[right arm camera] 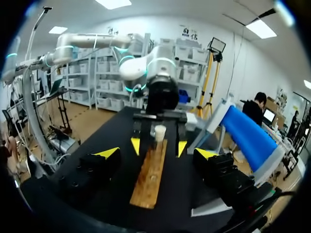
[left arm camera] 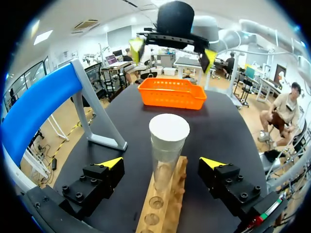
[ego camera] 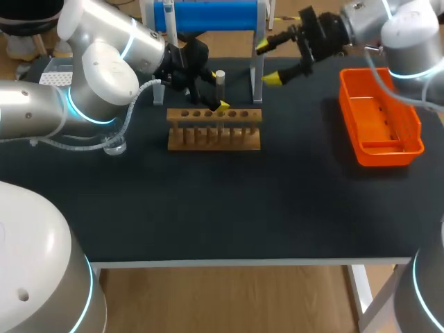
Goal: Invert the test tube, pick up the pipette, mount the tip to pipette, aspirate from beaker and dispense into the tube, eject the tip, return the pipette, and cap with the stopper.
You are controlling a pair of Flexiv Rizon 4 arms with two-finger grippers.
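The test tube (left arm camera: 167, 150) stands upright in a hole of the wooden rack (left arm camera: 163, 208), near the middle of the black table (ego camera: 222, 208), and its upper end looks white and flat; I cannot tell if this is the closed bottom of an inverted tube or a cover on it. The left gripper (left arm camera: 165, 167) is around the tube with its yellow-tipped fingers spread wide, one on each side and both apart from the glass, so it holds nothing. The right gripper (ego camera: 277, 59) hangs above the far side of the table, between the blue stand (ego camera: 211, 15) and the orange basket (ego camera: 381, 121), and its fingers are also wide apart and empty. A small clear vessel (ego camera: 114, 146) sits near the left edge under the left arm; it may be the beaker, but it is too small to be sure. I do not see the pipette or the stopper clearly. This scene would fit a tube about to be gripped as well as a tube just set down and released. The danger I judge here: if the left fingers close off-centre, one finger can push the tube first and tilt it in the hole, or drag the light rack across the table. A lift not straight upward can jam the tube against the hole and raise the rack with it.
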